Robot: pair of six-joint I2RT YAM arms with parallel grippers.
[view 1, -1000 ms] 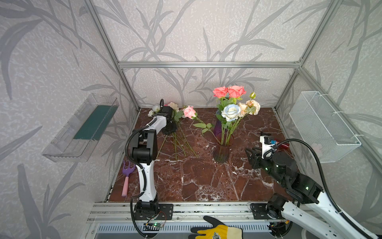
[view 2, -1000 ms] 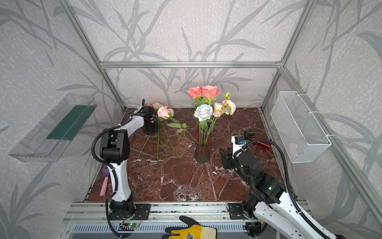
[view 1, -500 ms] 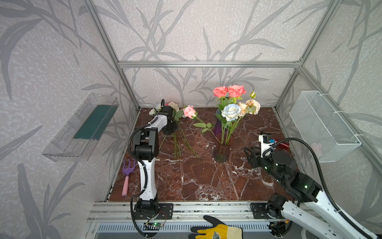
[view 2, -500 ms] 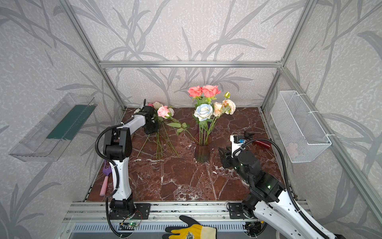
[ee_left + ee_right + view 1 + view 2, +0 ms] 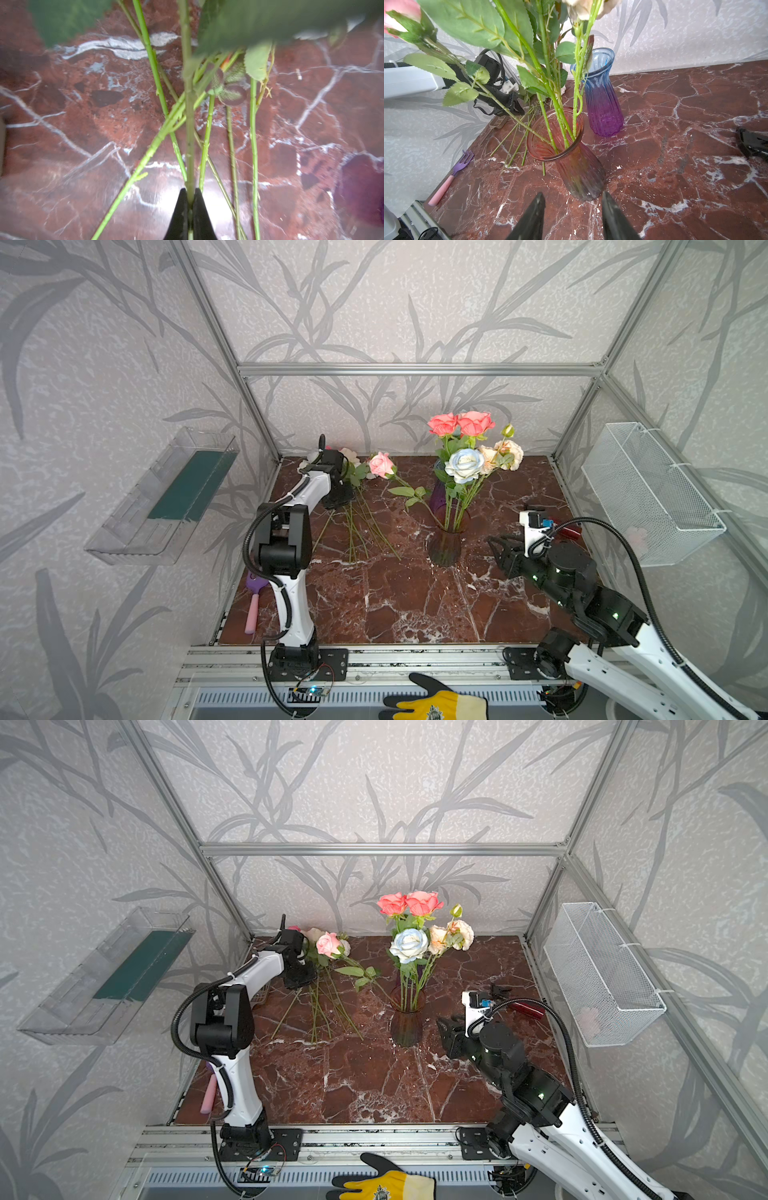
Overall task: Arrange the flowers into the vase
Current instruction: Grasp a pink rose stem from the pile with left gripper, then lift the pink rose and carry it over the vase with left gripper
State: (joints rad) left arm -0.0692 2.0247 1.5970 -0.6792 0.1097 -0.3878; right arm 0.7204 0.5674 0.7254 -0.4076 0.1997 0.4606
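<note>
Left wrist view: the left gripper (image 5: 189, 192) has its jaws pressed together on a single green stem (image 5: 188, 124). This stem runs straight out from the tips and crosses over the other stems.

Both top views place this gripper over the loose flowers (image 5: 359, 522). They lie fanned on the marble table (image 5: 395, 605) at far left, with heads toward the back wall and cut ends toward the front.

The vase (image 5: 445, 545) stands upright near the table's middle. It holds a bunch (image 5: 463, 464) of coral, pale blue and cream roses. A pink rose (image 5: 381, 464) leans well out from its rim toward the loose flowers.

Right wrist view: the right gripper (image 5: 572, 194) has its jaws apart with nothing between them. Its tips point toward the vase from above and to its right, clear of it.

A blue-and-purple vase (image 5: 602, 99) stands upright just behind the first.

A purple fork with a pink handle (image 5: 452, 176) lies at the table's left edge.
</note>
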